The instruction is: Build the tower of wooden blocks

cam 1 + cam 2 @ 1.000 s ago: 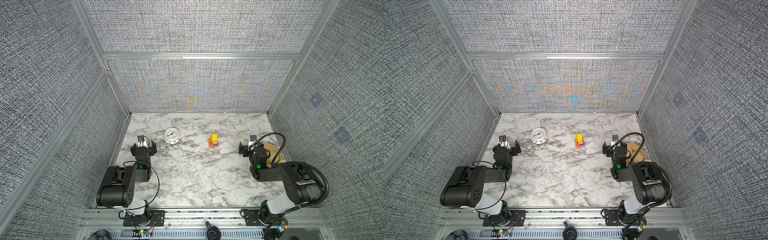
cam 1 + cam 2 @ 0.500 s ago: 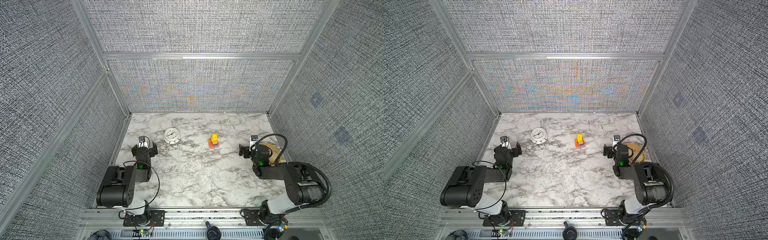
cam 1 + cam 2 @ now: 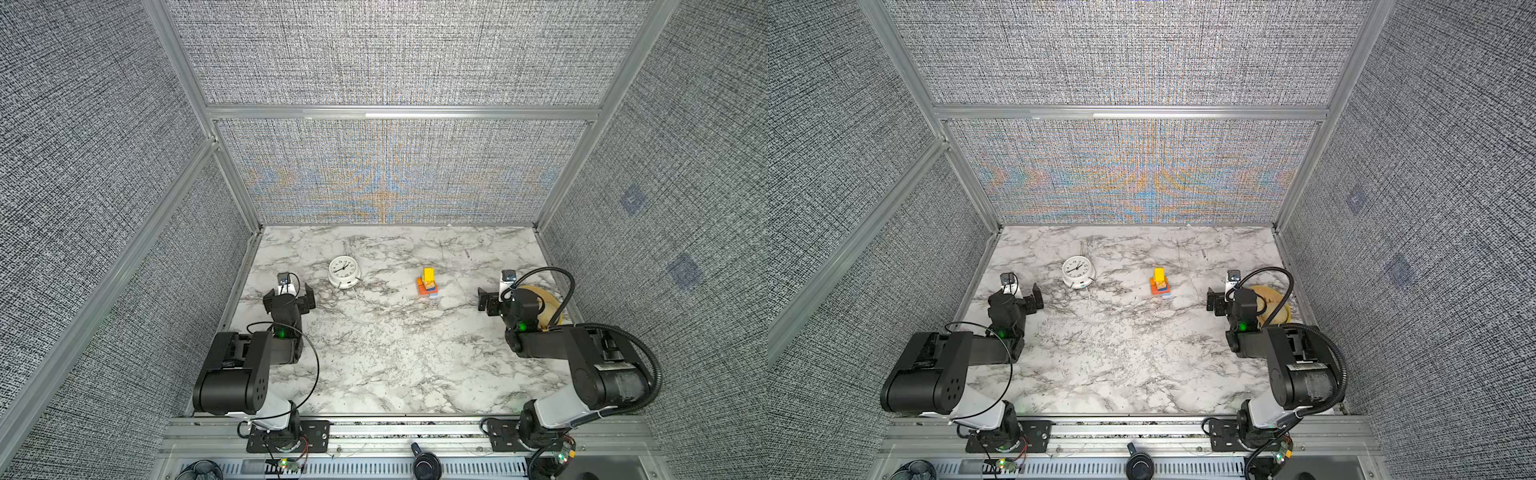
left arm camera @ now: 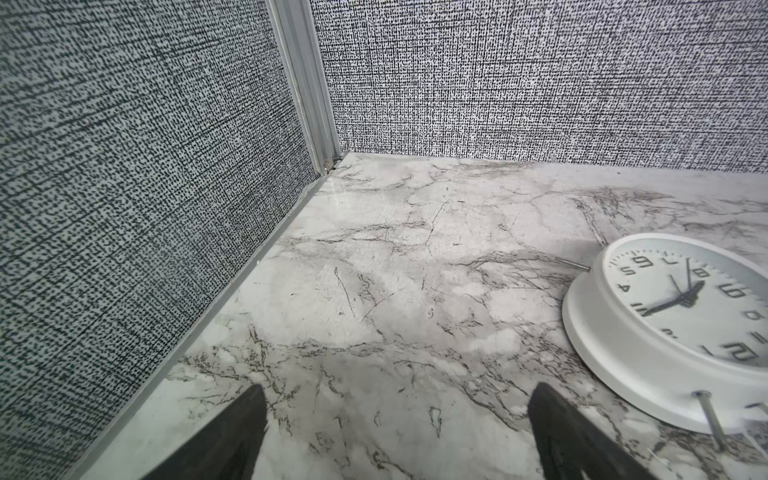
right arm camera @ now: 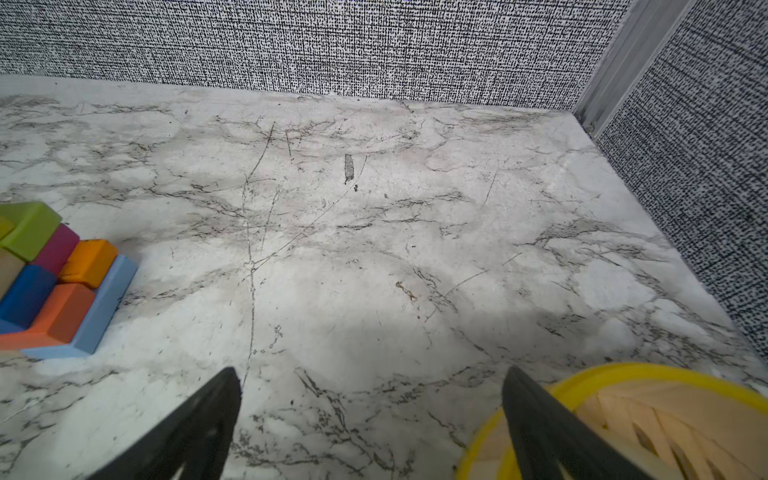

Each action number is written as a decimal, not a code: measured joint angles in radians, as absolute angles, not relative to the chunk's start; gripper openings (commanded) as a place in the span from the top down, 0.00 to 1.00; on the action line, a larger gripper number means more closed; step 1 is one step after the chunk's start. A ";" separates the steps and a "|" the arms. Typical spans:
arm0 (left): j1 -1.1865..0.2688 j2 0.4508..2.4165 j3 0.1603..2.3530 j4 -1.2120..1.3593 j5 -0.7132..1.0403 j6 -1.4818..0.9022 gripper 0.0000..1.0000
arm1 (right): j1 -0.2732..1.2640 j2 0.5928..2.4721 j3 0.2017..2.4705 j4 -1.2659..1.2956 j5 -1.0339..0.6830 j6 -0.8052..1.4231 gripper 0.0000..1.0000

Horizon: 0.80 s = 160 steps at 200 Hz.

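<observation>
- In both top views, the tower [image 3: 428, 283] [image 3: 1160, 283] is standing where it stood, near the tabletop's [image 3: 395, 353] back edge. The left gripper [image 3: 289, 293] and right gripper [image 3: 509, 297] are staying spread, empty and unmoved.
- In the left wrist view, the jaws are gaping beside the clock [image 4: 681, 316].
- In the right wrist view, the jaws are gaping, with the tower [image 5: 54, 282] well apart.

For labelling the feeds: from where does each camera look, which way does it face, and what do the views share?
Both top views: high over the front edge, looking down at the table; left arm and right arm show.
Left wrist: low, facing the back-left corner; open left end effector, clock.
Right wrist: low, facing the back-right corner; open right end effector, tower, bowl.
Shared: both top views also show clock and tower.
</observation>
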State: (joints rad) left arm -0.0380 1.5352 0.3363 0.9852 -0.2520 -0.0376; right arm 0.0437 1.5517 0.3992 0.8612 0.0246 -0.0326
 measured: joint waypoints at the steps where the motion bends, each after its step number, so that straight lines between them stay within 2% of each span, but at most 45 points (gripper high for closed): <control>1: -0.038 1.535 0.336 0.985 -0.252 -0.038 0.01 | 0.044 1.552 0.399 0.861 0.024 -0.033 0.01; 160: -0.038 1.535 0.336 0.968 -0.252 -0.038 0.01 | 0.040 1.551 0.399 0.860 0.021 -0.033 0.01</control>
State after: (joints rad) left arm -0.0380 1.5352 0.3363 0.9684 -0.2520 -0.0376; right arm 0.0399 1.5505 0.3992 0.8604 0.0212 -0.0326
